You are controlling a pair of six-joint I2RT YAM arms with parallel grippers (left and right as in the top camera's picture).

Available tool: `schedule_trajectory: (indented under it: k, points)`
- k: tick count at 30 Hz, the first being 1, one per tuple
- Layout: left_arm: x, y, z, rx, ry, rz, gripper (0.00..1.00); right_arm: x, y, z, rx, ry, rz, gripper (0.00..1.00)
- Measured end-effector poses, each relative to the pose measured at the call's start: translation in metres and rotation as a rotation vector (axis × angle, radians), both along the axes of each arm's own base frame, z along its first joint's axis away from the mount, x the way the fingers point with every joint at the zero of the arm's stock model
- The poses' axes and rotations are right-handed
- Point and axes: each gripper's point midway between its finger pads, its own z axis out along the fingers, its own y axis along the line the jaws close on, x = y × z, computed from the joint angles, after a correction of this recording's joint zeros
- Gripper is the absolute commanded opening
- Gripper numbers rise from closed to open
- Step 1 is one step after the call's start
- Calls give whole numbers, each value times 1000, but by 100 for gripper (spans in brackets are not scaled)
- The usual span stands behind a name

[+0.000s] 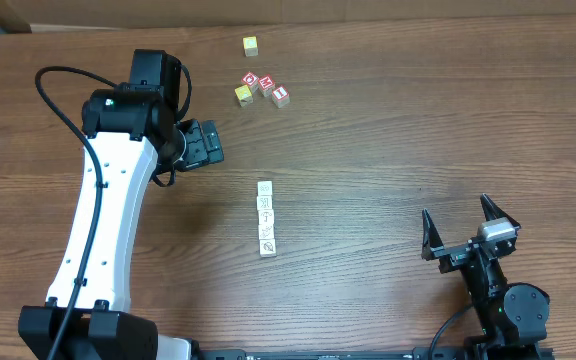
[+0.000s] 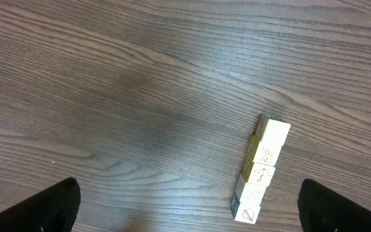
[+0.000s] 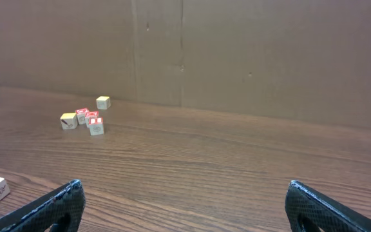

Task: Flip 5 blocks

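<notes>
Blocks (image 1: 266, 217): touching row, long axis 12-to-6 o'clock. Left gripper (image 1: 204, 144), right gripper (image 1: 457, 222): fingers wide, empty.

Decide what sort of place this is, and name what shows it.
Probably a robotics lab test bench: a left arm and right arm mounted at a wood-grain table, a cardboard backdrop behind, and small picture blocks lined up for practice.

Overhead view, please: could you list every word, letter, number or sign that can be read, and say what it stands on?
Only two letters can be read as text.
Red-faced cubes: white marks, one an M, one an I, the third too small to read.
Blocks in the row: dark line drawings, no words or numbers seen.
Yellow cubes: nothing legible.
</notes>
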Motion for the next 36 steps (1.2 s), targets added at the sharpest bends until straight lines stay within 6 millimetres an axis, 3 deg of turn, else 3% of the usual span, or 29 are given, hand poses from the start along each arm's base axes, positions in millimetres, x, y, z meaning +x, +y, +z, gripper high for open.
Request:
schedule_trajectory:
  k: [11,14,16,19,24,27,31,34,36]
  points:
    - [-1,0,2,0,-6,0,100,0,0,0,-3,-1,0,100]
    - [-6,0,15,-4,-49,0,100,0,0,0,-3,-1,0,100]
    - [-12,1,35,-9,-113,0,100,0,0,0,-3,-1,1,100]
    - [-32,3,77,-20,-259,0,100,0,0,0,-3,-1,0,100]
    - [-91,11,153,-25,-560,10,100,0,0,0,-4,-1,0,100]
    - [-126,18,181,-14,-695,26,100,0,0,0,-3,-1,1,100]
    - [-164,24,192,-2,-772,40,100,0,0,0,-3,-1,1,100]
    - [-175,26,188,2,-775,44,100,0,0,0,-3,-1,0,100]
    - [-181,28,174,9,-756,51,100,0,0,0,-3,-1,0,100]
